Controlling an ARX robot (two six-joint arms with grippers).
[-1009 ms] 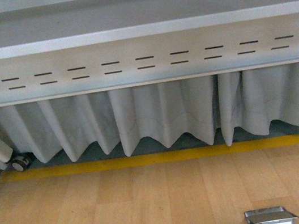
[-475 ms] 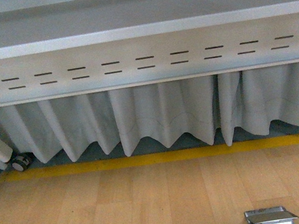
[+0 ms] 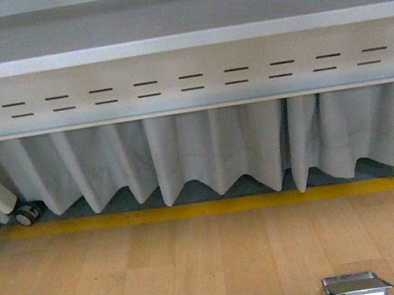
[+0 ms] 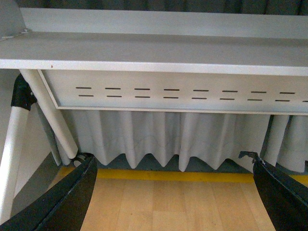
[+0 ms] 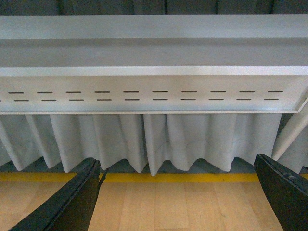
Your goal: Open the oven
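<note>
The oven is out of view in every frame. My left gripper (image 4: 173, 192) is open, its two black fingers (image 4: 67, 199) spread wide with only wooden floor between them. My right gripper (image 5: 178, 195) is open too, its black fingers (image 5: 72, 202) far apart over bare floor, holding nothing. Neither arm shows in the front view.
A grey table (image 3: 179, 41) with a slotted front panel (image 3: 186, 82) spans the view, a white pleated curtain (image 3: 212, 149) hanging below it. A yellow floor stripe (image 3: 215, 207) runs along the curtain's foot. A metal floor box (image 3: 356, 286) sits low right; a white leg with a caster (image 3: 27, 214) stands left.
</note>
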